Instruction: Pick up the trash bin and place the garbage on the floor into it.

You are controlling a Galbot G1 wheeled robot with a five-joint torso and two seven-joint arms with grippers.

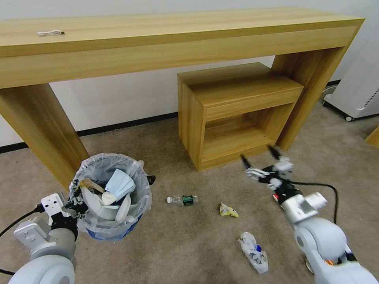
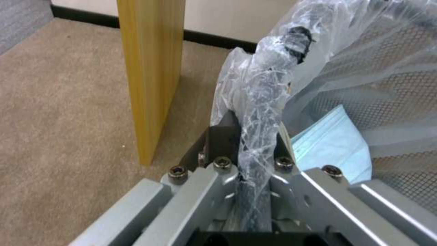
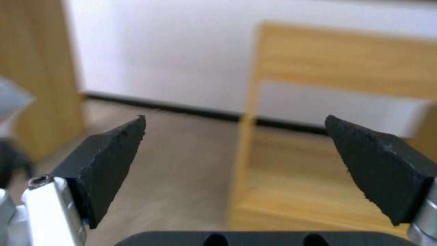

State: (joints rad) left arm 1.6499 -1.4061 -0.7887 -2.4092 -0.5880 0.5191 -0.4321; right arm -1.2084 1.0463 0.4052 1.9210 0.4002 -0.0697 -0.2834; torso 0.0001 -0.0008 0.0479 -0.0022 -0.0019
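Left gripper (image 1: pixel 75 205) pinches the lined rim of the trash bin (image 1: pixel 112 193), held beside the desk leg with slippers and mask already inside. Right gripper (image 1: pixel 260 159), fingers spread wide and empty, hangs above the floor (image 1: pixel 197 244) near the low shelf unit; bottle (image 1: pixel 183 200), yellow wrapper (image 1: pixel 228 210) and crumpled bag (image 1: pixel 253 251) remain. Judgement: drop straight over the wrapper or bottle, straddle its narrow width, close low to the pile, and keep the bin level and near.

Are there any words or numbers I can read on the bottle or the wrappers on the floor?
None can be read.
Bottle: its green label is too small to read.
Yellow wrapper: print too small to read.
White crumpled bag: blue marks, too blurred to read.
Trash bin: no lettering shows.
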